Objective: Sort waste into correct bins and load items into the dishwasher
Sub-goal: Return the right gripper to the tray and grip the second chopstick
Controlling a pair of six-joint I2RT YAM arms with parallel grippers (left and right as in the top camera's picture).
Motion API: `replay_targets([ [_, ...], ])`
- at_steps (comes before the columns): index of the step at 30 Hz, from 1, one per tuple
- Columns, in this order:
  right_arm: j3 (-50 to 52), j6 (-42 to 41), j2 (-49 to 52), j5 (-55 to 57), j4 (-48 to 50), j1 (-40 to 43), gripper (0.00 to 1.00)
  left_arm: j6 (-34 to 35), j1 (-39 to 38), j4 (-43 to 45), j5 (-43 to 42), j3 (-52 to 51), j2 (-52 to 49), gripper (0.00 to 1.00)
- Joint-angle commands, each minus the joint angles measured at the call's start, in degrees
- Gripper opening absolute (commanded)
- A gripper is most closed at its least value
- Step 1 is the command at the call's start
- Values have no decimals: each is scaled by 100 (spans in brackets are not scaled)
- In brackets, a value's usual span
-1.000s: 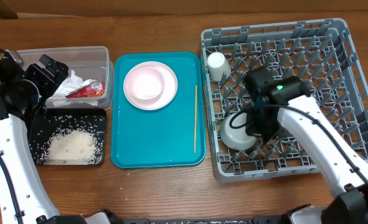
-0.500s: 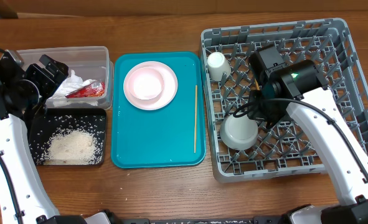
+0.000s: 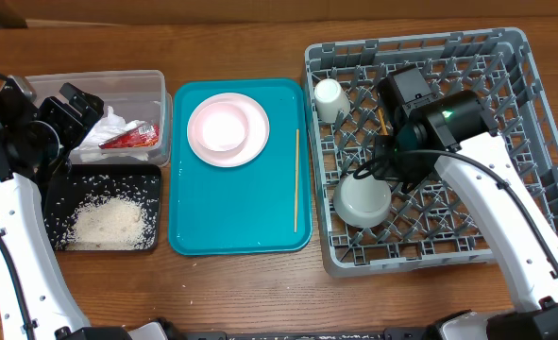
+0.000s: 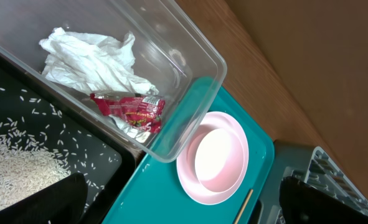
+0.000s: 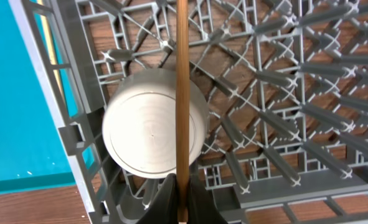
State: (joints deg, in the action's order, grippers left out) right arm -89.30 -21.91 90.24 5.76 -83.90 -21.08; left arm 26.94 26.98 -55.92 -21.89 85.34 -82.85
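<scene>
R gripper (image 5: 182,200) pinches 1 chopstick (image 5: 182,93) at its near end, fingers pressed tight on it. The stick runs straight out from the tips, over the bottom-up white bowl (image 5: 152,127) in the rack (image 3: 510,113). Gripped by the end, prob so the long part can drop between pegs w/o the fingers fouling them.

White cup (image 3: 328,97) sits near the rack's back-left corner. 2nd chopstick (image 3: 296,179) lies on the teal tray (image 3: 194,227) along its right edge, not loaded yet. Same for the pink plate (image 3: 257,132) w/ the small pink bowl (image 3: 220,126) on it.

L gripper (image 3: 74,107) is spread, fingers (image 4: 53,199) wide apart, nothing held, parked where the clear tub (image 3: 161,111) meets the black tray (image 3: 156,174). Wrapper (image 4: 131,112) + white tissue (image 4: 90,59) are in the tub, rice (image 3: 109,224) in the black tray, so waste looks sorted. Step in hand: prob racking chopstick 1.
</scene>
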Motion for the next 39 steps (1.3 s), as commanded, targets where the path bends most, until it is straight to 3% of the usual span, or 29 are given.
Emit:
replay_targets([
  [1,-210,278,-52,-28,133,24,4,52,-37,4,0,149,2,100],
  [4,-195,402,-52,-24,282,24,5,52,-37,2,2,149,2,100],
  [6,-184,400,-52,44,286,28,13,52,-37,2,2,149,2,100],
  [9,-173,398,-52,264,210,28,41,52,-37,2,2,149,2,100],
  [11,-173,396,-52,382,52,28,54,50,-37,4,2,149,2,100],
  [18,-173,48,-52,-149,98,26,54,52,-37,4,0,149,2,100],
  [23,-66,48,-52,-1707,859,-125,47,52,-37,4,2,149,2,100],
  [28,227,-293,76,-2015,1862,-667,46,52,-37,2,2,149,2,100],
  [32,463,-949,601,-1176,2739,-1488,45,52,-37,2,0,149,2,100],
  [39,463,-2070,1799,898,3171,-2411,45,50,-37,2,2,149,2,100],
])
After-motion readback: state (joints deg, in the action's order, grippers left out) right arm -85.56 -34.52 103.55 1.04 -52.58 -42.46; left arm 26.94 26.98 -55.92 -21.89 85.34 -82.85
